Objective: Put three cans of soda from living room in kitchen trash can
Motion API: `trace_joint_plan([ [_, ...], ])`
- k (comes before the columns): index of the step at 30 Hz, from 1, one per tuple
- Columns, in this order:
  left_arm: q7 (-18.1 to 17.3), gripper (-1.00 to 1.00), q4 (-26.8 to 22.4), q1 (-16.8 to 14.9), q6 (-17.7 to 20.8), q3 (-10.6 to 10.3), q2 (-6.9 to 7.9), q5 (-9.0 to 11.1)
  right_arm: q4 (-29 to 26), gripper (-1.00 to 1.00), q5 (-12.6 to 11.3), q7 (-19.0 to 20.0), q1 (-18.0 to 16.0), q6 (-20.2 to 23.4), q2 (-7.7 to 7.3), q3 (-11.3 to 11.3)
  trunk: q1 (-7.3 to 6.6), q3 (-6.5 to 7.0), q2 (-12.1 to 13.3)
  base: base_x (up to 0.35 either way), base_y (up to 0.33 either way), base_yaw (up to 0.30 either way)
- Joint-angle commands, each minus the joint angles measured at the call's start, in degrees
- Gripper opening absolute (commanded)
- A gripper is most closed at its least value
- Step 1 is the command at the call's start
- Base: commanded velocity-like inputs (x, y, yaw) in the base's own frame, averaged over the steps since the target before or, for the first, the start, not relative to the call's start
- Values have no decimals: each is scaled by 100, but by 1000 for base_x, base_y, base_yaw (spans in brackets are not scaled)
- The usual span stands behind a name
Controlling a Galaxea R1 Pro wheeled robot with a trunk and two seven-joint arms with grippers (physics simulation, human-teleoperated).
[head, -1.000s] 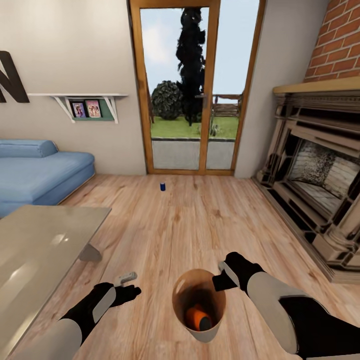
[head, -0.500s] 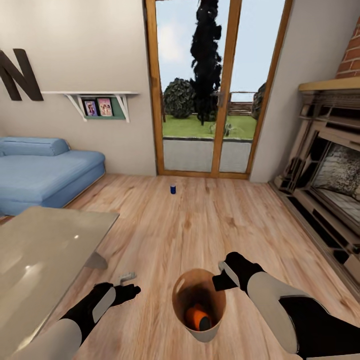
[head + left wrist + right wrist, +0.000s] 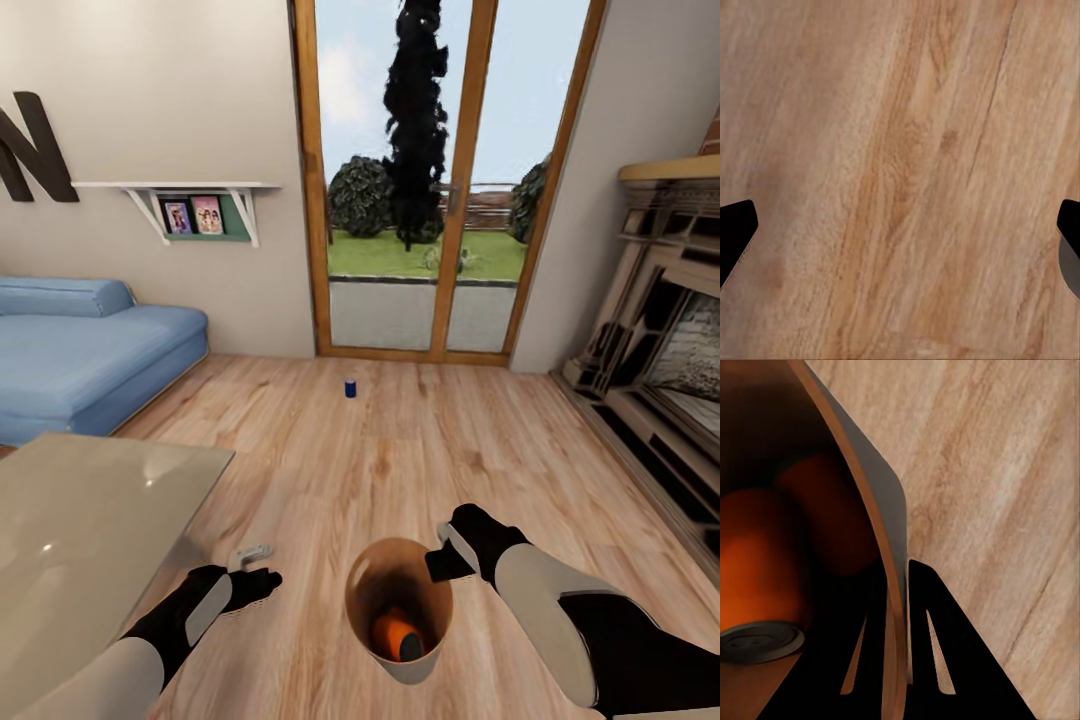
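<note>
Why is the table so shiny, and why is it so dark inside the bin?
Head view: window light makes pale glare on the glass table. Right wrist view: the bin wall shades its inside, so the orange can looks dim beside the bright floor.

The blue can (image 3: 350,387) is too small to read. The bin (image 3: 361,623) hides part of the orange can (image 3: 396,635). The frame edge cuts the sofa (image 3: 80,350).

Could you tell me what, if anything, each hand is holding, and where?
The right hand pinches the bin by its rim; the left hand holds nothing.
</note>
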Motion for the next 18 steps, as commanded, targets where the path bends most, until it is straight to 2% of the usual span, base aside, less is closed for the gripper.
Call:
trace_joint_plan([
  [1,0,100,0,0,-2,-1,-2,-2,-1,-100,-82,40,-3,3,0,-59,0,1,0,345,19,0],
  [18,0,100,1,0,-115,-4,-24,-11,-1,-100,-84,40,-3,3,-3,-63,0,1,0,345,3,0],
])
